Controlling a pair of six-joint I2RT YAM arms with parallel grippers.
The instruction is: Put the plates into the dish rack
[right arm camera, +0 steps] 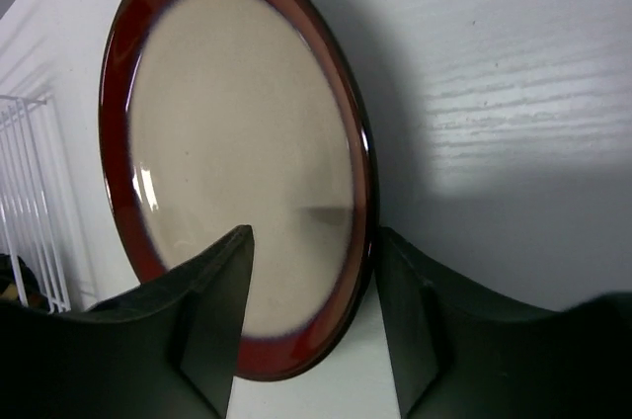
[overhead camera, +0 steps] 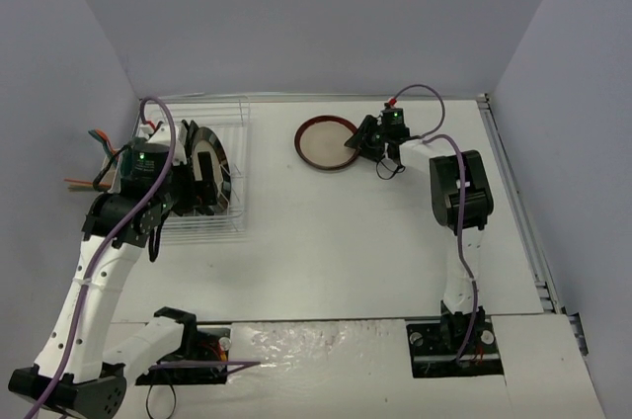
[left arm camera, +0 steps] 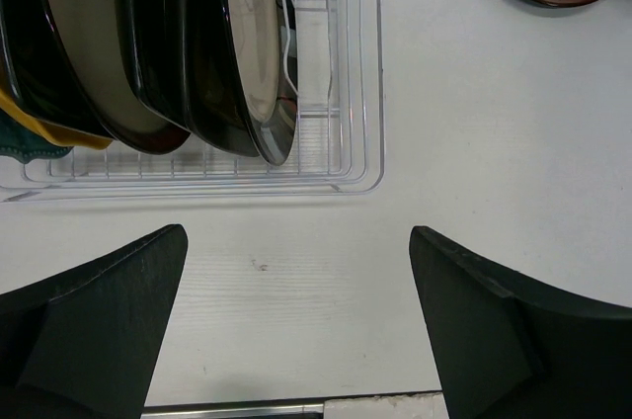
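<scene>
Top external view: the left arm's wrist covers much of the dish rack [overhead camera: 235,123] at the left of the frame. Only two black plates [overhead camera: 207,157] show clearly there, standing on edge. The rack's long axis runs up and down the frame. The left wrist view shows more of the row, but the frame's top edge cuts every plate off and the exact count is hard to tell. At its far left edge only slivers of an orange-yellow plate [left arm camera: 69,134] and a teal plate [left arm camera: 15,137] show. The plates lean, their pale faces turned toward the right of that frame.

The left gripper [left arm camera: 298,236] hangs over the dish rack, its jaws wide apart with nothing between them.

The red-rimmed plate [overhead camera: 329,142] lies flat and face up on the bench, right of the rack and apart from it. The right gripper [right arm camera: 314,236] is at its right rim, its jaws apart and straddling that rim, one over the pale centre and one outside. Whether either touches the plate cannot be told.
</scene>
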